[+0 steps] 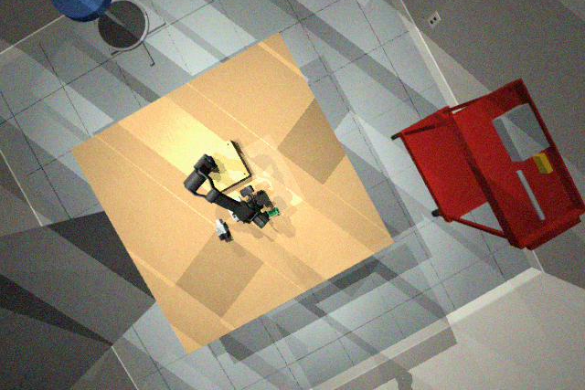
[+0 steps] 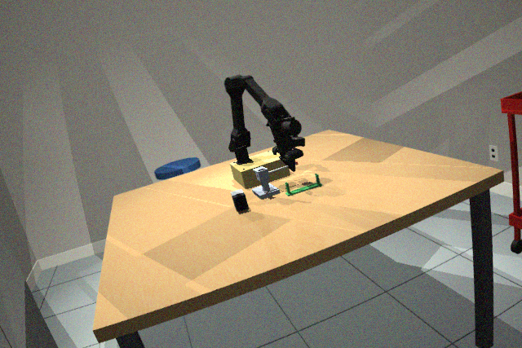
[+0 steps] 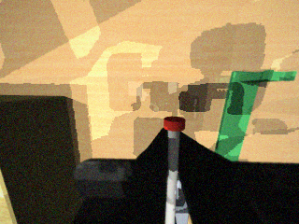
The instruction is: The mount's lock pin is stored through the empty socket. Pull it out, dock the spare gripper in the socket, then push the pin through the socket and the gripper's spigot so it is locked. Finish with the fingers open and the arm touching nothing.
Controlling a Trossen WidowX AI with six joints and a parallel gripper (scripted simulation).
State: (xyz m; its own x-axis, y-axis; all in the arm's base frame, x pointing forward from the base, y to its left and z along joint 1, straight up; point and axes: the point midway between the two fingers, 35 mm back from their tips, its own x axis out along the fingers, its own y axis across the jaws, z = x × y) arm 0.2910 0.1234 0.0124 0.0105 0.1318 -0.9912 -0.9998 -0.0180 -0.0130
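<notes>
The lock pin has a red head and a pale grey shaft (image 2: pixel 279 169) (image 3: pixel 171 189). My gripper (image 2: pixel 292 166) (image 3: pixel 168 132) is shut on it just below the head, above the table. The shaft runs from the fingers toward the top of the blue-grey mount (image 2: pixel 264 182) (image 1: pixel 235 216). Whether its tip is still in the socket cannot be told; the fingers hide part of the shaft. The spare gripper (image 1: pixel 223 229) (image 2: pixel 241 202), black with a white top, stands on the table apart from the mount, on the side away from my gripper.
A green cradle with two upright ends (image 2: pixel 304 188) (image 1: pixel 272 212) (image 3: pixel 232 123) lies on the table beside the mount, near and below my gripper. The yellow base block (image 2: pixel 245 177) (image 1: pixel 231 161) carries the arm, close behind the mount. A red cart (image 1: pixel 441 166) stands off the table.
</notes>
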